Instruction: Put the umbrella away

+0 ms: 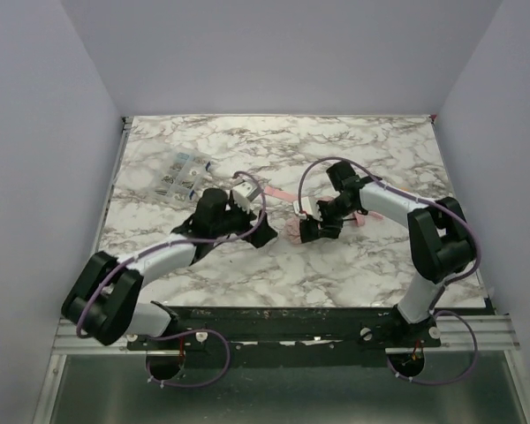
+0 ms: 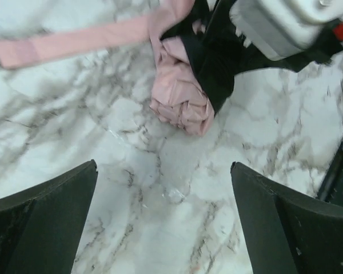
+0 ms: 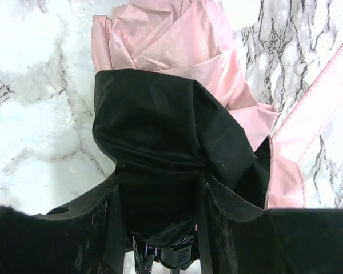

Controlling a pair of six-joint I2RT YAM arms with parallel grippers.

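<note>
The pale pink umbrella (image 1: 293, 232) lies folded on the marble table (image 1: 353, 159), its black lining turned outward. My right gripper (image 1: 313, 229) is shut on the umbrella at the black lining (image 3: 157, 188). The pink strap (image 1: 279, 193) trails away across the table and shows in the left wrist view (image 2: 74, 40) and the right wrist view (image 3: 308, 114). My left gripper (image 1: 263, 232) is open and empty, just left of the umbrella's tip (image 2: 180, 97), with bare marble between its jaws (image 2: 163, 200). The shaft is hidden.
A clear plastic pack with dark prints (image 1: 184, 177) lies at the back left of the table. A small pink piece (image 1: 359, 221) shows beside the right arm. Grey walls enclose the table on three sides.
</note>
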